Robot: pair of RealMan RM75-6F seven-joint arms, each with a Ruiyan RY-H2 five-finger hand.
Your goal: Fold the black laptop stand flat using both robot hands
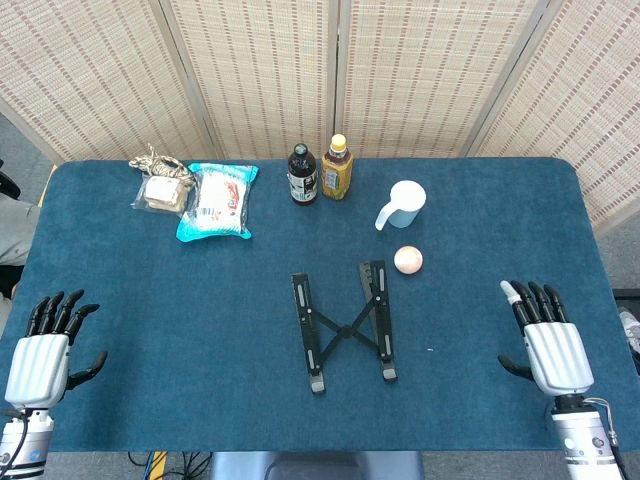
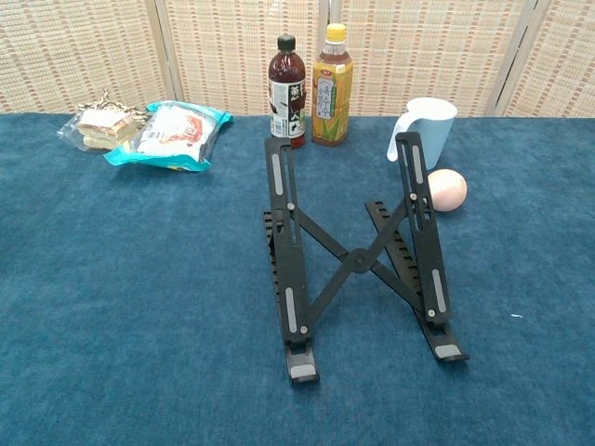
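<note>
Held palm-down above the near corners of the blue-cloth tabletop [image 1: 200,330], the left hand [image 1: 45,350] and right hand [image 1: 545,340] both are empty with fingers spread apart. Between them, well apart from either, stands the black metal laptop stand [image 1: 343,328] at the tabletop's middle, unfolded, its two slotted rails raised at the far end and joined by crossed struts. Beyond it lie a pale pink ball [image 1: 408,260], a light blue plastic cup [image 1: 403,204] and two bottles.
</note>
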